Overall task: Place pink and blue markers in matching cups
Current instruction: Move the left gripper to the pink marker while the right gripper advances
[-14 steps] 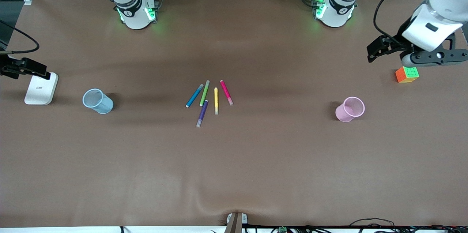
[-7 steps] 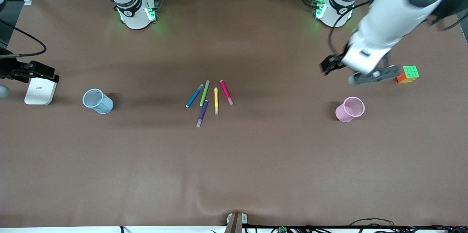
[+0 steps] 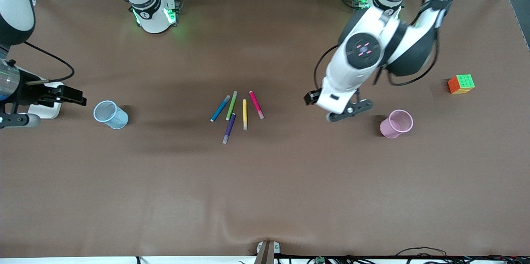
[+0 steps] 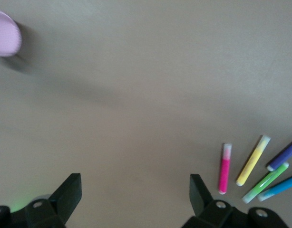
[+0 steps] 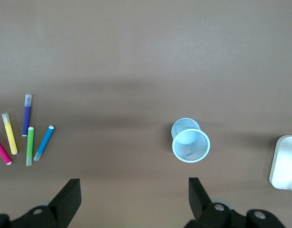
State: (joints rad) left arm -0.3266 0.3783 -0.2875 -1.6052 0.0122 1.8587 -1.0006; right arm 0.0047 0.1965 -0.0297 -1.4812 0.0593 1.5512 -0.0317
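The pink marker [image 3: 256, 105] and the blue marker [image 3: 220, 108] lie in a fan of pens at the table's middle. Both also show in the left wrist view [image 4: 225, 168] [image 4: 279, 186] and the right wrist view [image 5: 1, 149] [image 5: 43, 143]. The pink cup [image 3: 396, 124] [image 4: 4, 33] stands toward the left arm's end, the blue cup [image 3: 110, 115] [image 5: 189, 141] toward the right arm's end. My left gripper [image 3: 345, 112] [image 4: 135, 185] is open and empty over bare table between the pens and the pink cup. My right gripper [image 3: 18, 119] [image 5: 134, 187] is open and empty beside the blue cup.
A green pen [image 3: 232, 105], a yellow pen [image 3: 244, 114] and a purple pen [image 3: 229, 128] lie among the markers. A colour cube [image 3: 461, 84] sits near the table's edge at the left arm's end. A white box [image 3: 47, 110] [image 5: 285, 161] lies under the right hand.
My left arm has swung from over the cube toward the middle and now hangs beside the pink cup. My right gripper has shifted a little toward the blue cup. Nothing on the table moved.
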